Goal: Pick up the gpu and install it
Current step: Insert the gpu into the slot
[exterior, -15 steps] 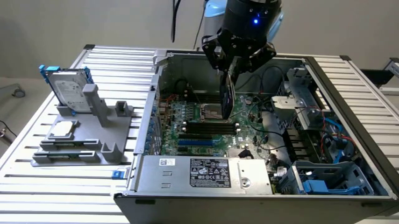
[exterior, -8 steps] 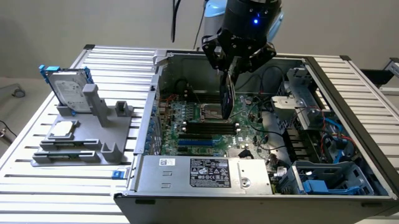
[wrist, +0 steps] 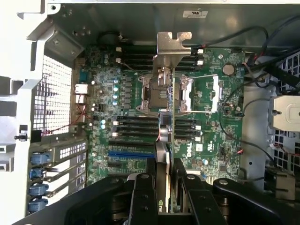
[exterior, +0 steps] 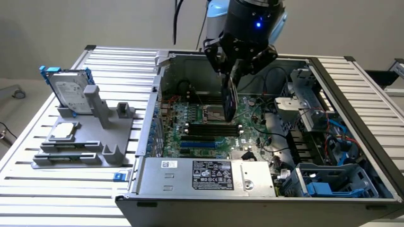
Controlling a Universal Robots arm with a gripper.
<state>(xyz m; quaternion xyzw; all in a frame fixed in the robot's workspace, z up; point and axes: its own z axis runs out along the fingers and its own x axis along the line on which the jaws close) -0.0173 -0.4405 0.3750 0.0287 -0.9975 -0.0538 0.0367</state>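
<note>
1. My hand (wrist: 165, 190) is closed on the gpu (wrist: 168, 140), one finger flat against each face, gripping along one long edge.
2. The card hangs edge-on below my fingers (wrist: 143, 197). Its metal end bracket (wrist: 173, 44) points toward the case's far wall, and it is clear of the board beneath.
3. I judge the card to be light and stiff but fragile. A pinch across the black cooler face and the board back suits it, kept away from the contact edge and the small components. A thin card held by one edge could twist if nudged.
4. Below it lies the motherboard (wrist: 211, 122), with the blue expansion slot (wrist: 131, 152) off to one side of the card.
5. Around that stands the open computer case (exterior: 158, 85).
6. Farther off, on the slatted surface (exterior: 120, 56) at the exterior view's left, the hard drive (exterior: 68, 92) stands in a grey holder (exterior: 94, 142).
</note>
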